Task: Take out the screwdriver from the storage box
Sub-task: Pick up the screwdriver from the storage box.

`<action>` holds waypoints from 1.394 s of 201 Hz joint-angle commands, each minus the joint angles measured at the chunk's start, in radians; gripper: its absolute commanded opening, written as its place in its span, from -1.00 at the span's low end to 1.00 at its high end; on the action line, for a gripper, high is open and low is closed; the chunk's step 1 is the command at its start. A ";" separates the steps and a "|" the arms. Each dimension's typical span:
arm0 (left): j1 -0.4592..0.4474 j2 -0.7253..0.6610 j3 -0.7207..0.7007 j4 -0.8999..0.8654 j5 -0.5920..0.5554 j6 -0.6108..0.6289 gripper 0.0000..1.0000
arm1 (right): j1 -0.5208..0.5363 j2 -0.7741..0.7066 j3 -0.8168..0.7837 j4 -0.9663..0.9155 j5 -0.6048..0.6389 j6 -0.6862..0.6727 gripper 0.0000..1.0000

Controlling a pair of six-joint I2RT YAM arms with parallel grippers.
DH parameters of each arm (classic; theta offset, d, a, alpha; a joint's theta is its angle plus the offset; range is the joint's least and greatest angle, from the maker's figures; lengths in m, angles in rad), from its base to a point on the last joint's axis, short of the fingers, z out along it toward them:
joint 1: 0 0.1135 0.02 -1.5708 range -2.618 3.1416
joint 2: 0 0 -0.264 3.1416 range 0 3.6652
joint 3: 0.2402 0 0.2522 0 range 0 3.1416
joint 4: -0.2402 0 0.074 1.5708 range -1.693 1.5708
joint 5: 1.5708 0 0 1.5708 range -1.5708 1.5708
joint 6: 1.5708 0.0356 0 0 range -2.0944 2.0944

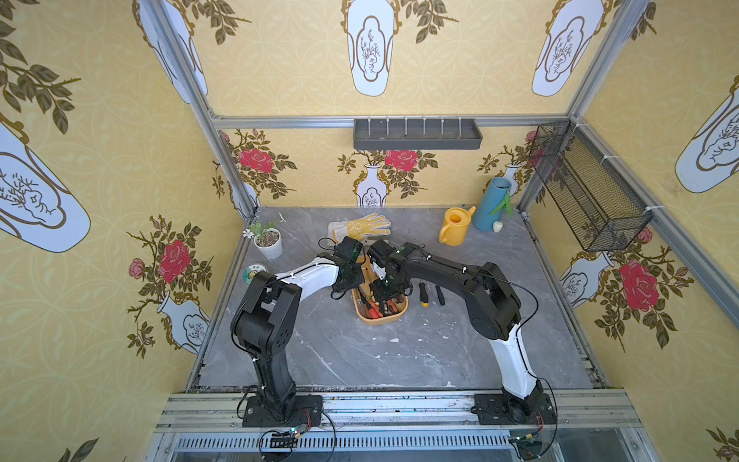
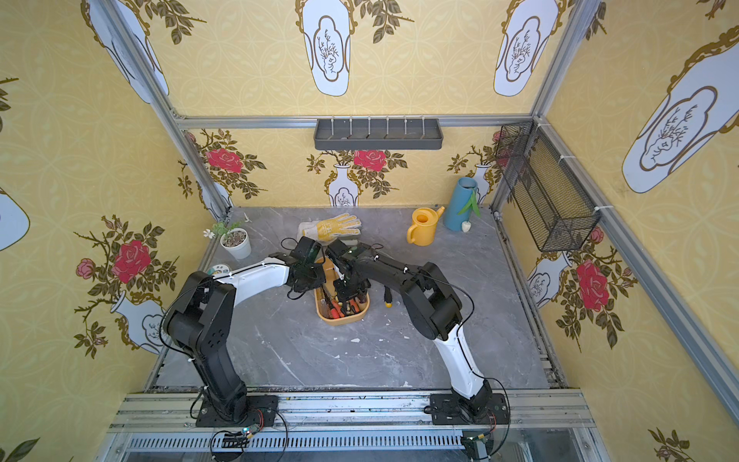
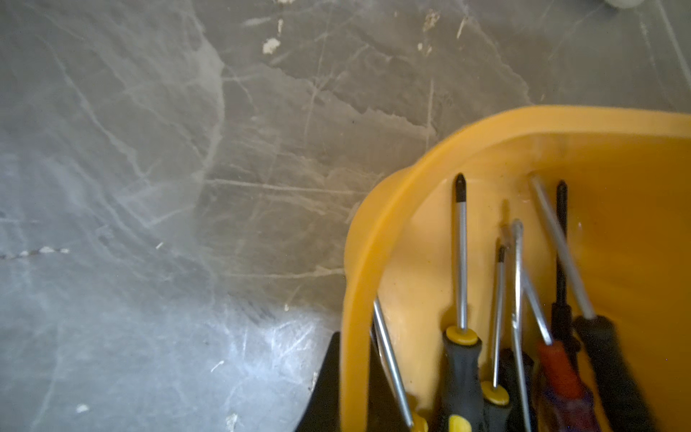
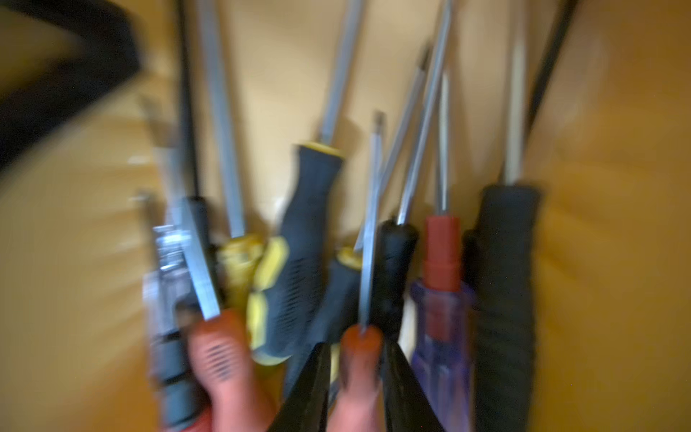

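Note:
The yellow-orange storage box (image 1: 401, 315) (image 2: 361, 314) sits mid-table and holds several screwdrivers (image 3: 462, 336). My left gripper (image 1: 352, 285) (image 3: 353, 333) is shut on the box's left wall (image 3: 374, 232), one black finger outside it and one inside. My right gripper (image 1: 380, 292) (image 4: 355, 344) is down in the box, open. Its two black fingers (image 4: 310, 389) straddle the handle of an orange-handled screwdriver (image 4: 359, 374). A small gap shows on one side of that handle. The right wrist view is blurred.
Two dark-handled screwdrivers (image 1: 424, 294) (image 1: 440, 295) lie on the table just right of the box. A glove (image 1: 366, 228), yellow watering can (image 1: 456, 226) and blue vase (image 1: 494, 204) stand behind. A potted plant (image 1: 268, 242) is at the back left, a mesh basket (image 1: 588, 188) on the right wall.

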 commanded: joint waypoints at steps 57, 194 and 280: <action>0.001 0.011 -0.010 -0.035 -0.006 0.006 -1.00 | -0.001 -0.020 -0.038 -0.057 0.032 0.033 -0.73; 0.001 0.023 -0.013 -0.021 0.003 0.003 -1.00 | -0.021 -0.203 -0.103 0.199 0.016 0.109 -1.00; 0.001 0.034 -0.005 -0.016 0.010 0.005 -1.00 | -0.146 -0.390 -0.249 0.323 -0.023 0.119 -1.00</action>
